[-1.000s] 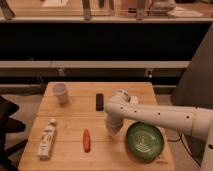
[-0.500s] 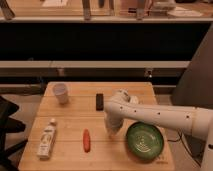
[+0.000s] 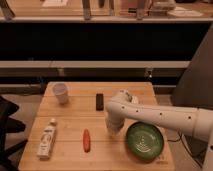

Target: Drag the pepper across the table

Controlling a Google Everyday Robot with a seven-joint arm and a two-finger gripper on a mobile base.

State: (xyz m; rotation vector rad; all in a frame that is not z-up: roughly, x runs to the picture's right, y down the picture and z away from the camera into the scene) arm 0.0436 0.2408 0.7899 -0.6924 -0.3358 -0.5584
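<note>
The pepper (image 3: pixel 86 140) is a small red chili lying lengthwise on the wooden table (image 3: pixel 75 115), near the front centre. My white arm reaches in from the right, and my gripper (image 3: pixel 113 128) hangs down over the table just right of the pepper, about a hand's width away and not touching it.
A white cup (image 3: pixel 61 92) stands at the back left. A dark flat object (image 3: pixel 100 101) lies at the back centre. A white bottle (image 3: pixel 47 142) lies at the front left. A green bowl (image 3: pixel 144 141) sits at the front right, beside my arm.
</note>
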